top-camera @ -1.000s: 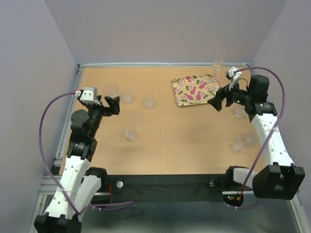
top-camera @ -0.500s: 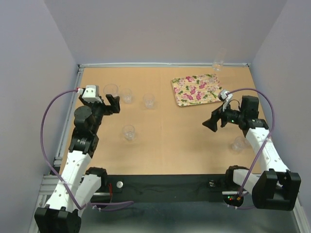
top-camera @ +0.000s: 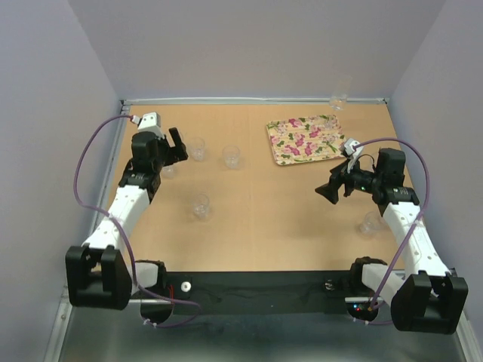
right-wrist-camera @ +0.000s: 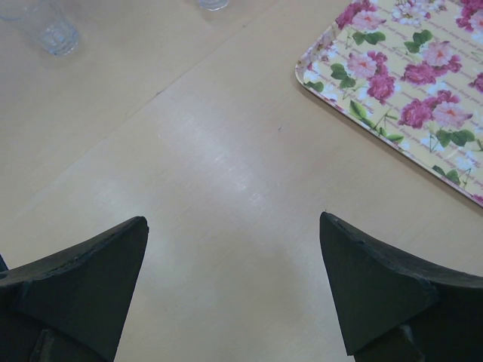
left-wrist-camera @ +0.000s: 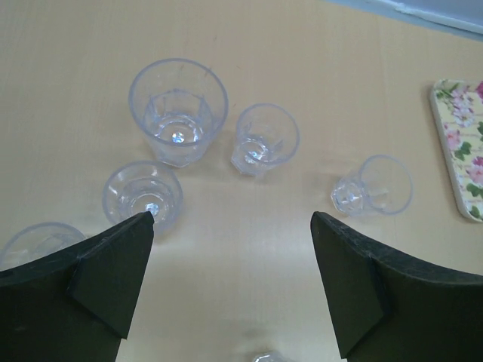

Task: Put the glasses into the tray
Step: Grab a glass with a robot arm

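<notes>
Several clear glasses (left-wrist-camera: pixel 178 109) are standing on the wooden table (top-camera: pixel 264 219) beneath the left gripper (left-wrist-camera: pixel 230 220), which is hovering with its fingers spread wide, gripping nothing. The right gripper (right-wrist-camera: pixel 234 226) is hanging equally wide over the tabletop just beside the floral tray (right-wrist-camera: pixel 400 83), which is lying well apart from those glasses.
</notes>
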{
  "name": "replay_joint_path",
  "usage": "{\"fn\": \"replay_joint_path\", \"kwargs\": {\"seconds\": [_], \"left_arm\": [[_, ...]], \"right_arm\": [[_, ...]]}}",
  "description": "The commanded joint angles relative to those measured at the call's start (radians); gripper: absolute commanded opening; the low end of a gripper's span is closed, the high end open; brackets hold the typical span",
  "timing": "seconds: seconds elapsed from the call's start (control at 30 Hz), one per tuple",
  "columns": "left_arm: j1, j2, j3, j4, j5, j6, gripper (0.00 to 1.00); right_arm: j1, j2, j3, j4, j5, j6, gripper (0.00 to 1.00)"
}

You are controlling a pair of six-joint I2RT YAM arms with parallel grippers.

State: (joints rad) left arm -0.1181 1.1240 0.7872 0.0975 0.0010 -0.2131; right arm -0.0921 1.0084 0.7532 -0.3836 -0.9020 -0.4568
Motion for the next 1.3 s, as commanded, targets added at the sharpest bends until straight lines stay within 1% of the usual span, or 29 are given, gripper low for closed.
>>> {"fn": "replay_joint_path", "kwargs": {"seconds": [0.0, 0.03, 0.07, 0.13, 0.17, 0.27, 0.33, 0.5, 0.53, 0.67, 0.7, 0.8, 0.83, 0.9, 0.93, 1.0, 1.03, 1.1, 1.13, 1.17, 1.23, 1.27], "left_arm": [[0.061, 0.143, 0.144, -0.048, -0.006, -0.064, 0.96], [0.084, 0.169, 0.164, -0.054, 0.037, -0.072, 0.96], [0.098, 0.216, 0.196, -0.055, 0.048, -0.086, 0.96], [0.11, 0.258, 0.228, -0.068, 0.066, -0.115, 0.95], [0.138, 0.278, 0.245, -0.071, 0.068, -0.117, 0.94], [0.15, 0.373, 0.317, -0.096, 0.042, -0.121, 0.92], [0.169, 0.404, 0.336, -0.096, 0.027, -0.12, 0.89], [0.19, 0.496, 0.391, -0.117, 0.025, -0.12, 0.79], [0.193, 0.51, 0.4, -0.12, 0.021, -0.12, 0.75], [0.196, 0.574, 0.446, -0.128, 0.024, -0.12, 0.68], [0.196, 0.595, 0.464, -0.131, 0.024, -0.12, 0.64], [0.196, 0.632, 0.487, -0.134, 0.027, -0.124, 0.58], [0.196, 0.645, 0.5, -0.134, 0.03, -0.123, 0.53], [0.196, 0.677, 0.517, -0.143, 0.028, -0.121, 0.47], [0.196, 0.686, 0.532, -0.151, 0.024, -0.123, 0.39], [0.196, 0.701, 0.538, -0.153, 0.021, -0.12, 0.32], [0.196, 0.704, 0.544, -0.153, 0.019, -0.117, 0.22], [0.196, 0.701, 0.546, -0.154, 0.016, -0.114, 0.12], [0.196, 0.695, 0.547, -0.154, 0.016, -0.112, 0.02], [0.198, 0.689, 0.547, -0.154, 0.01, -0.109, 0.0], [0.195, 0.663, 0.549, -0.153, 0.007, -0.098, 0.0], [0.195, 0.652, 0.547, -0.153, -0.025, -0.094, 0.0]], "right_arm": [[-0.008, -0.028, 0.005, 0.045, -0.015, -0.016, 1.0], [-0.008, -0.03, 0.003, 0.045, -0.015, -0.014, 1.0], [-0.008, -0.033, 0.003, 0.045, -0.018, -0.013, 1.0], [-0.008, -0.036, 0.003, 0.045, -0.021, -0.013, 1.0], [-0.008, -0.036, 0.003, 0.045, -0.021, -0.013, 1.0], [-0.008, -0.039, 0.001, 0.046, -0.026, -0.014, 1.0], [-0.008, -0.04, 0.003, 0.045, -0.029, -0.014, 1.0], [-0.008, -0.04, 0.003, 0.045, -0.032, -0.008, 1.0], [-0.008, -0.039, 0.003, 0.045, -0.035, -0.006, 1.0], [-0.008, -0.034, 0.003, 0.045, -0.035, -0.006, 1.0], [-0.008, -0.034, 0.003, 0.045, -0.034, -0.006, 1.0], [-0.008, -0.03, 0.003, 0.045, -0.034, -0.006, 1.0], [-0.008, -0.025, 0.003, 0.045, -0.034, -0.008, 1.0], [-0.008, -0.024, 0.003, 0.045, -0.034, -0.006, 1.0], [-0.008, -0.024, 0.003, 0.046, -0.032, -0.006, 1.0], [-0.008, -0.022, 0.003, 0.045, -0.031, -0.006, 1.0], [-0.008, -0.022, 0.003, 0.045, -0.029, -0.006, 1.0], [-0.008, -0.021, 0.003, 0.045, -0.028, -0.006, 1.0], [-0.008, -0.021, 0.003, 0.045, -0.028, -0.006, 1.0], [-0.008, -0.019, 0.003, 0.045, -0.028, -0.006, 1.0], [-0.008, -0.019, 0.003, 0.045, -0.026, -0.006, 1.0], [-0.008, -0.019, 0.003, 0.045, -0.025, -0.006, 1.0]]}}
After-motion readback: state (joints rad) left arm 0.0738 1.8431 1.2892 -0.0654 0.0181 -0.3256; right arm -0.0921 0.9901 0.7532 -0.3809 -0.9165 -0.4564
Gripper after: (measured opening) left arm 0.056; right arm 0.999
